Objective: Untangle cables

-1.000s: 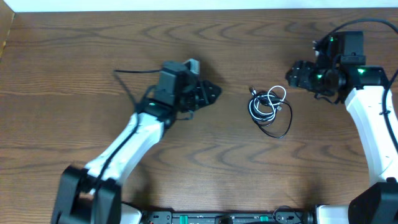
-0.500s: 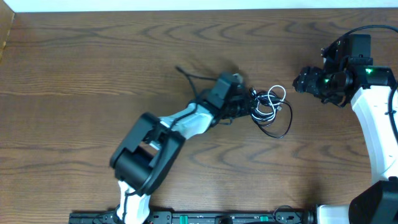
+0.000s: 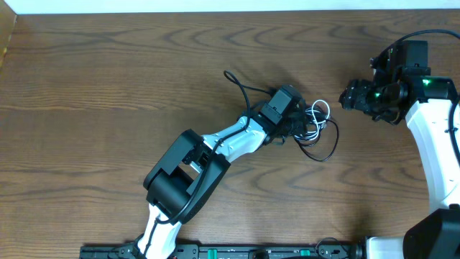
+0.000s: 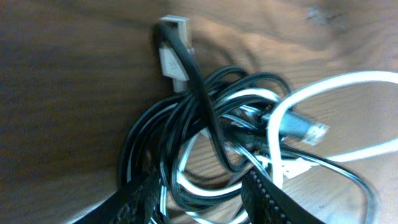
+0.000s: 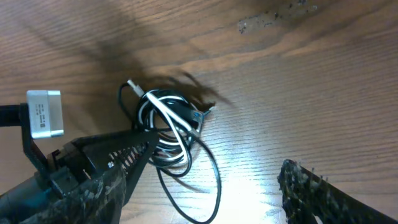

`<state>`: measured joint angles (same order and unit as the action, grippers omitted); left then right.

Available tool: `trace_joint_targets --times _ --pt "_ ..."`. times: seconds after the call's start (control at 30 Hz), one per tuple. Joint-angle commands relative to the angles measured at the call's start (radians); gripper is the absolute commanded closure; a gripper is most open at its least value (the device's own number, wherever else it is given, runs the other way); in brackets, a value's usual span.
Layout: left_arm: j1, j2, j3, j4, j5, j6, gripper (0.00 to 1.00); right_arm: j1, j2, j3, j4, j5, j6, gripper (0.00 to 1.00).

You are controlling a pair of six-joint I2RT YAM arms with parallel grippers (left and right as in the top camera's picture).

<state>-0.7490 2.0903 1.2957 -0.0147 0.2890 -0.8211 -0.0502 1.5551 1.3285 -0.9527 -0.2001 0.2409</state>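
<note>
The cables lie in one tangled coil right of the table's centre, the white cable [image 3: 317, 113] wound through the black cable [image 3: 328, 148]. My left gripper [image 3: 296, 124] is down on the coil's left side. Seen from the left wrist, its fingers [image 4: 134, 202] stand apart, open, straddling several black [image 4: 205, 106] and white [image 4: 336, 84] strands. A grey plug [image 4: 174, 53] lies at the coil's far edge. My right gripper [image 3: 344, 96] hovers open to the right of the coil. In the right wrist view the black loop [image 5: 214, 186] lies on the table below its spread jaws [image 5: 205, 193].
The wooden table [image 3: 108, 79] stretches bare to the left. The left arm [image 3: 215, 147] runs diagonally from the front edge up to the coil. The right arm [image 3: 431, 144] stands along the right edge. A pale wall edge runs along the back.
The left arm has swung right from the table's left-centre onto the coil, and its jaws now straddle the strands. The right gripper shifted slightly right, then held still.
</note>
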Motion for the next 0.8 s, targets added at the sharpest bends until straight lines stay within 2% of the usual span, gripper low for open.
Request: trace_joint_targets --times 0.0,0.1,0.33,0.57,0.77 --pt "0.004 0.007 0.019 -0.087 -0.075 -0.019 0.51 -0.002 0.003 -0.002 -0.002 0.014 -0.022 0.24" --pt "0.004 -0.006 0.019 -0.132 -0.1 0.035 0.51 -0.002 0.003 -0.002 0.002 0.014 -0.021 0.24" --pt "0.004 -0.006 0.019 -0.217 -0.134 0.063 0.51 -0.002 0.003 -0.003 0.005 0.014 -0.021 0.24" --pt "0.015 -0.034 0.019 -0.433 -0.171 0.16 0.52 -0.002 0.003 -0.003 0.021 0.014 -0.021 0.24" --pt "0.041 -0.147 0.019 -0.571 -0.23 0.215 0.52 0.008 0.003 -0.003 0.038 0.013 -0.022 0.23"
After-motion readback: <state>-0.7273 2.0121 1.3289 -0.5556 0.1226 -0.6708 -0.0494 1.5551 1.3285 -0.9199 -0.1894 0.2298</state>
